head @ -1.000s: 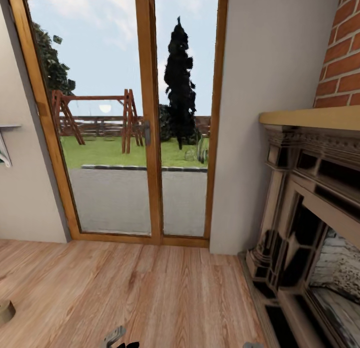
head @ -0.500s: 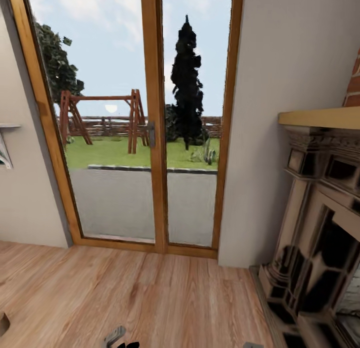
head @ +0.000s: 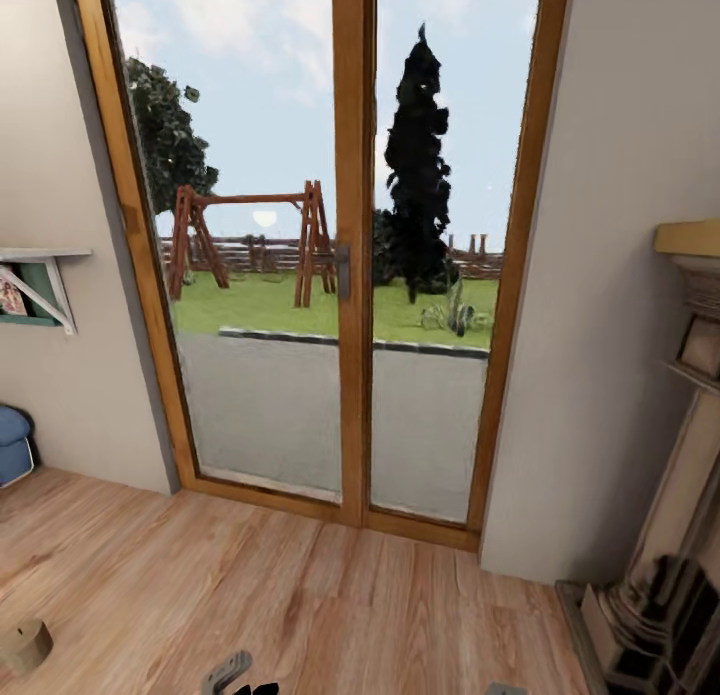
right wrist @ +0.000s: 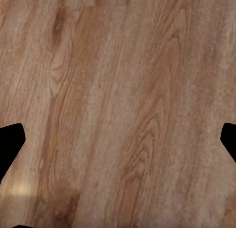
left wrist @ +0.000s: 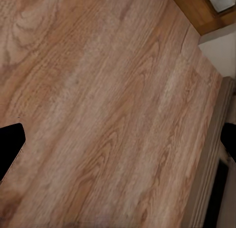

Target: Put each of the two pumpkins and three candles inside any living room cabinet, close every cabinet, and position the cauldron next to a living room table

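Note:
One candle [head: 25,643], a short tan cylinder, lies on the wood floor at the bottom left of the head view, left of my left arm's grey tip [head: 228,672]. My left gripper [left wrist: 119,144] hangs open over bare floorboards, its black fingertips [left wrist: 10,149] far apart with nothing between them. My right gripper [right wrist: 119,142] is open too, over plain wood floor, and its fingertips [right wrist: 10,144] hold nothing.
A tall wood-framed glass door [head: 345,275] to a garden stands straight ahead. A fireplace surround [head: 680,495] juts out at the right. On the left wall hangs a small shelf [head: 40,285], with a blue cushion-like thing [head: 12,445] under it.
The head view has swung left: door and fireplace slid right in the picture, the shelf came further in and the blue thing came in. The candle shows more fully.

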Robot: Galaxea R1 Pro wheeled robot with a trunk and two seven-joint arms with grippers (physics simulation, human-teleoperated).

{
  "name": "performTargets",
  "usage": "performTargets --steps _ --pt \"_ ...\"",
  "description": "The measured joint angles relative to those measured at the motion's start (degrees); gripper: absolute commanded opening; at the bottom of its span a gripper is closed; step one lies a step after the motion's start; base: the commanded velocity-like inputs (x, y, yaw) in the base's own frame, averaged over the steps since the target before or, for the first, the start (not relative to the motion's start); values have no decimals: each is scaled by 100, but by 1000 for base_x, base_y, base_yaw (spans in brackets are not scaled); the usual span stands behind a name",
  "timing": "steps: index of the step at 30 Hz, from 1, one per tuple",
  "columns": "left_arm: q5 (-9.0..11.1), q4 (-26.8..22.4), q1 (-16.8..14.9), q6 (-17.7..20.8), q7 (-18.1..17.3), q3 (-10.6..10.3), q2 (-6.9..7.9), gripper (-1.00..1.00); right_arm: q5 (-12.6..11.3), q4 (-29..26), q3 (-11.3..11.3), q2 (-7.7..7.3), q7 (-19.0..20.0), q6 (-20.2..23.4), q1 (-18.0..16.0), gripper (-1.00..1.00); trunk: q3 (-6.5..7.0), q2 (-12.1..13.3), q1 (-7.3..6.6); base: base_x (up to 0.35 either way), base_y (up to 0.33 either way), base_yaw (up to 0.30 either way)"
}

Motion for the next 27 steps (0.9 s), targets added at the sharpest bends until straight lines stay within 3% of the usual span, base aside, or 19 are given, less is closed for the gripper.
performTargets --steps 27 --pt "0 -1 1 0 0 0 -1 100 0 1 6 8 -2 0 -1 100 1 0 0 333 0 255"
